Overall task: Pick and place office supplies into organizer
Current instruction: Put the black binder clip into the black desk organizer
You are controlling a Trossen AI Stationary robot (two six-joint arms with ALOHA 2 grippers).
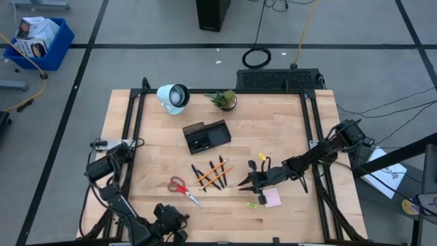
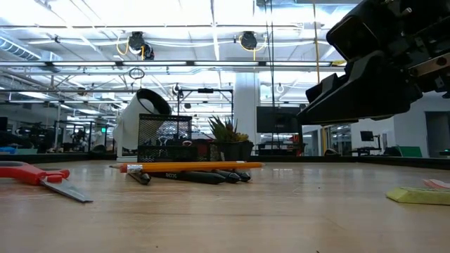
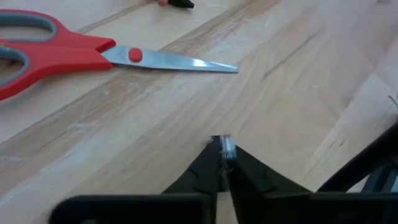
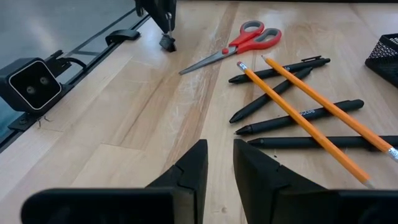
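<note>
On your desk (image 1: 157,147), near the far edge, you see a white round lamp (image 1: 173,96) and, beside it, a small potted plant (image 1: 224,100), standing apart.

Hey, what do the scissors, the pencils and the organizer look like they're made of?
Scissors: glossy red handles, likely plastic, with grey inner grips; bright reflective blades, apparently steel. Pencils: orange painted shafts, probably wood; one shows a pink eraser end. Organizer: black see-through mesh walls, seemingly metal wire.

worktop (image 1: 157,147): pale wood
on it: scissors (image 1: 183,187), pens (image 1: 213,173), organizer (image 1: 206,135), pad (image 1: 271,198), plant (image 1: 224,100), lamp (image 1: 173,97)
</note>
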